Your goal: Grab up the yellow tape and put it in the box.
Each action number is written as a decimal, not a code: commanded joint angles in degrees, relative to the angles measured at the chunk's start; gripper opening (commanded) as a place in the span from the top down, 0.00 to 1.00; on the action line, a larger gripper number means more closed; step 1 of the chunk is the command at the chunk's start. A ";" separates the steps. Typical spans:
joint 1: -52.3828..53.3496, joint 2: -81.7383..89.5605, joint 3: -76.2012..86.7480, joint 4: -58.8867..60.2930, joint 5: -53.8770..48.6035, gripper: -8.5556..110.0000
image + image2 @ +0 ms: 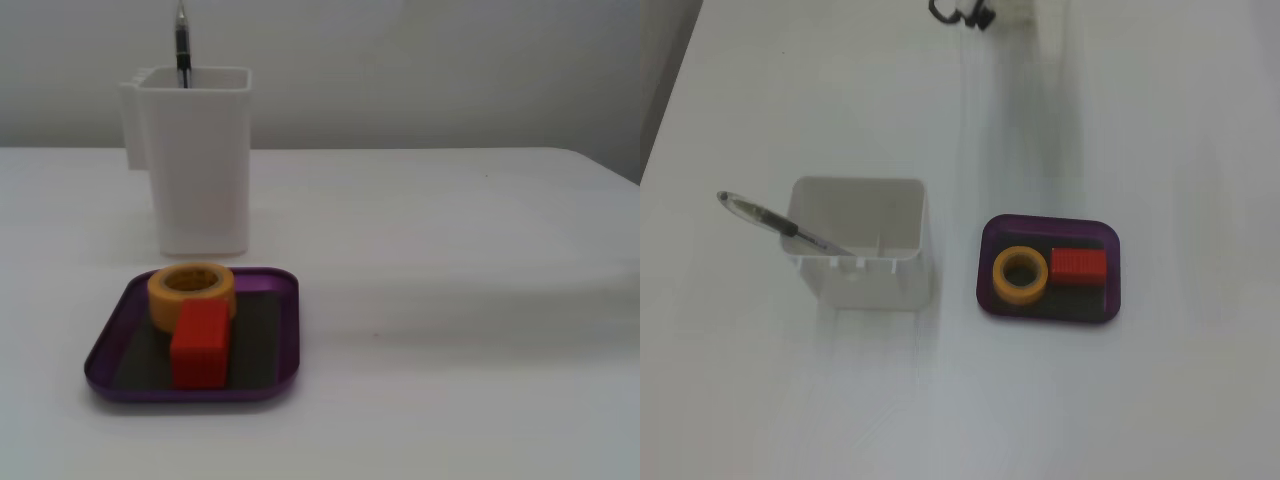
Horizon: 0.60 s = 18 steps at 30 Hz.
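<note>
The yellow tape [191,292] [1020,276] lies flat inside the box [281,375] [1116,275], a shallow purple tray with a dark floor. It rests at the tray's far end in the low fixed view and at its left side in the top-down fixed view. A red block [200,344] [1078,267] sits right beside the roll in the same tray. My gripper shows in neither fixed view. Only a dark cable loop [960,12] and a faint blur remain at the top edge of the top-down fixed view.
A tall white container [197,157] [858,243] with a pen [182,43] [780,226] stands just behind the tray in the low fixed view, left of it in the top-down fixed view. The white table [470,300] stretches to the right.
</note>
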State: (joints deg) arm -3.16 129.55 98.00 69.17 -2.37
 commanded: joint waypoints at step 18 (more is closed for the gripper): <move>7.38 45.88 56.51 -15.38 -0.09 0.84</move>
State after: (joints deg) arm 2.64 171.39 147.04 57.83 -2.37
